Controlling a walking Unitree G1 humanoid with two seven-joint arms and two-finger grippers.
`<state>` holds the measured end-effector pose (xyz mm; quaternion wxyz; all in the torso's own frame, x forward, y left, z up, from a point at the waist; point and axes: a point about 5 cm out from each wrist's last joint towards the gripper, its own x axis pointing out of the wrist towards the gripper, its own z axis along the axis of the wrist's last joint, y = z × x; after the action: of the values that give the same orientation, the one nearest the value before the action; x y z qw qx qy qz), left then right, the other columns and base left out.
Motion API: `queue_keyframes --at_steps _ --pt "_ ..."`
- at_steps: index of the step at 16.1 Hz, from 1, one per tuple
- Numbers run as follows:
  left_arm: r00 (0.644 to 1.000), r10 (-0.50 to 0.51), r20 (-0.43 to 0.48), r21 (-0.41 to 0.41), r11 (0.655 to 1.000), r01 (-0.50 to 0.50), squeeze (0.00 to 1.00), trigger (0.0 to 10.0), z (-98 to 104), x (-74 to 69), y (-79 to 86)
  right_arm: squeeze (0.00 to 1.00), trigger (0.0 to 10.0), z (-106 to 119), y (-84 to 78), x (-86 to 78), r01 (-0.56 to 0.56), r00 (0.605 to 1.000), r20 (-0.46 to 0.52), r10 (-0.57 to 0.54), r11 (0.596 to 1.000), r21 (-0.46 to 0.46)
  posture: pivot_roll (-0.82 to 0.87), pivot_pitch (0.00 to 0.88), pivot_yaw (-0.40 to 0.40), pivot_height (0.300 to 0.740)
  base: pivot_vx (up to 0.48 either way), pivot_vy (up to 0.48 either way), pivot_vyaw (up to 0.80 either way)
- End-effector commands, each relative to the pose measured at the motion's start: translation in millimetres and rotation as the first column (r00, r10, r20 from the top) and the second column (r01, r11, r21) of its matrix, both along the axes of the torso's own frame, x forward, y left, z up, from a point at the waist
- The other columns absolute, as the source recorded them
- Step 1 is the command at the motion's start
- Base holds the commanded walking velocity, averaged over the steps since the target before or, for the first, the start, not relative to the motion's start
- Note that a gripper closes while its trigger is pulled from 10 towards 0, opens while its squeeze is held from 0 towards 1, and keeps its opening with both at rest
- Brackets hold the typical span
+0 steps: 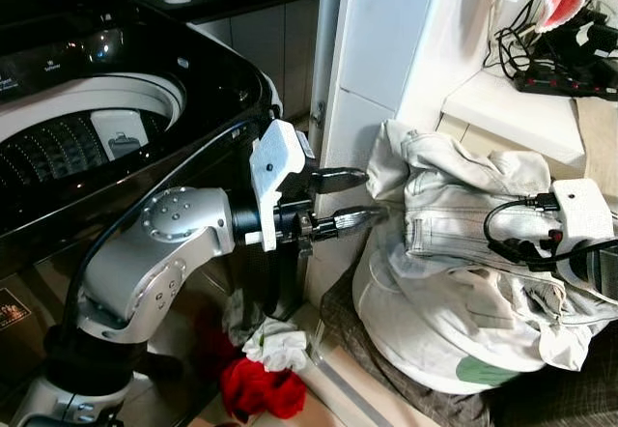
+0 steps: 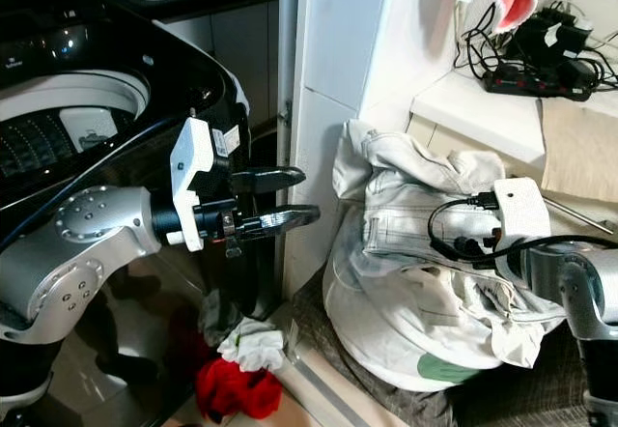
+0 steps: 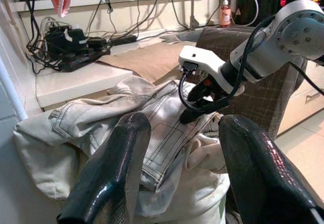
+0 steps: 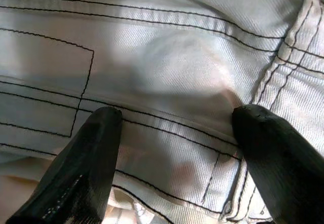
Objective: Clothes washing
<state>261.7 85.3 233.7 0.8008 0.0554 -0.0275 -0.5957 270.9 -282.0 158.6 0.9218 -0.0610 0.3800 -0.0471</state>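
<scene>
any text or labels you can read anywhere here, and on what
None can be read.
Washing machine: white print on its black top panel, too small and blurred.
Sticker on the washer front: blurred.
Label on the left gripper mount: too small.
Pump bottle: label blurred.

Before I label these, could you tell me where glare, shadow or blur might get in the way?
Left eye view: the glossy black washing machine carries bright reflections, and the white wall is nearly blown out. Left wrist view: the left gripper's near fingers are soft; the pale jeans are sharp. Right wrist view: the right gripper sits close on unevenly lit denim, with stitching crisp and fingertips slightly blurred.
</scene>
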Motion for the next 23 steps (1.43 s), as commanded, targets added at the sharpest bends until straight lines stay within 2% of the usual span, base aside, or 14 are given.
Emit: queue_keyframes --at_steps 1,3,10,18,22,23 --pt "1.0 -0.008 0.002 0.007 1.0 0.008 0.0 10.0 1 -3.6 -2.3 0.0 0.0 -3 -6.9 -2.6 0.039 0.999 -0.004 -0.039 0.999 0.004 -0.05 0.0 -0.043 0.74 0.0 0.0 0.0" --pt "1.0 -0.012 -0.001 0.008 1.0 0.012 0.0 10.0 1 -4.7 -2.9 0.0 0.0 -4 -5.5 -1.3 0.042 0.999 0.012 -0.042 0.998 0.045 -0.05 0.0 -0.043 0.74 0.0 0.0 0.0" --pt "0.999 -0.043 -0.021 0.022 0.999 0.044 0.0 10.0 0 -9.3 -4.4 0.0 0.0 -7 -2.7 -0.6 0.037 0.999 0.011 -0.038 0.995 0.092 -0.05 0.0 -0.046 0.74 0.0 0.0 0.0" --pt "0.999 -0.043 -0.028 0.034 0.998 0.044 0.0 10.0 -1 -8.6 -4.2 0.0 0.0 -11 -4.3 -1.0 0.049 0.999 0.012 -0.05 0.992 0.112 -0.05 0.0 -0.042 0.74 0.0 0.0 0.0" --pt "0.999 -0.03 -0.021 0.031 0.999 0.031 0.0 10.0 -1 -7.0 -3.5 0.0 0.0 -7 -6.6 1.6 0.065 0.996 0.053 -0.073 0.989 0.136 -0.05 0.0 -0.044 0.74 0.0 0.0 0.0" --pt "1.0 -0.02 -0.014 0.023 1.0 0.021 0.0 10.0 1 -5.6 -3.3 0.0 0.0 3 -6.3 4.6 0.058 0.992 0.096 -0.076 0.984 0.171 -0.05 0.0 -0.044 0.74 0.0 0.0 0.0"
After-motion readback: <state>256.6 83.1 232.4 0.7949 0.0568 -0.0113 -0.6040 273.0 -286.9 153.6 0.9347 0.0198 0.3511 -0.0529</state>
